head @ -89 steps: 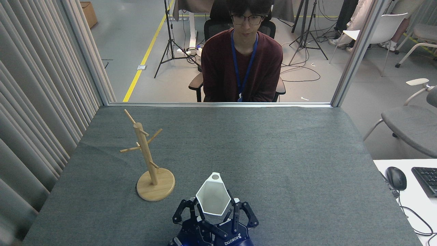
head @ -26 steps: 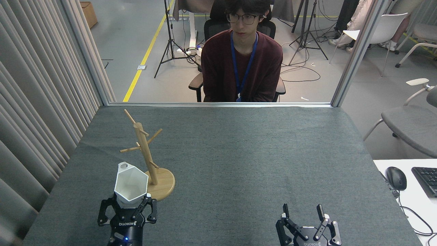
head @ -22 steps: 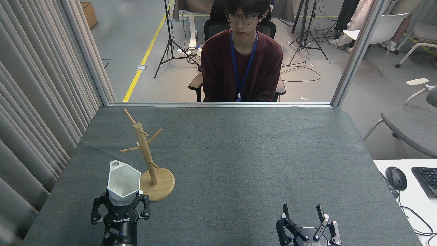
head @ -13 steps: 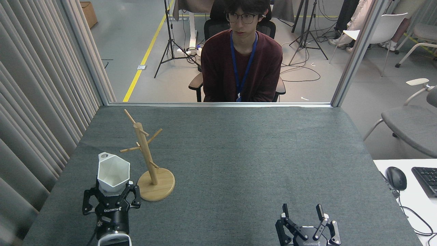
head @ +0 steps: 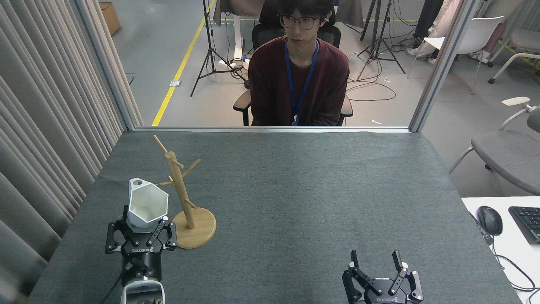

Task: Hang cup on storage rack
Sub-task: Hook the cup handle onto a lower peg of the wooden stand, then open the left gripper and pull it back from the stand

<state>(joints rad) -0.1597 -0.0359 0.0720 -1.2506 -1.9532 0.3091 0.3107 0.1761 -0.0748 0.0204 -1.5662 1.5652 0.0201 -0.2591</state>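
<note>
My left gripper (head: 141,226) is clamped on the tapered base of the small white faceted cup w/ hexagonal rim (head: 147,205), mouth up, holed tab (head: 136,183) on its far-left edge. Cup is off the grey felt table (head: 320,190), just left of the light wooden mug tree w/ round disc base (head: 182,198), in front of its left peg (head: 165,183). Pickup looks done; hanging isn't: tab hole not on any peg yet. Left to do, I reckon: line hole up w/ peg, slide on, let go. My right gripper (head: 375,264) idles near-right, fingers spread wide, empty. Count: 1 cup, 1 rack, approx 6 pegs visible, 2 grippers.
</note>
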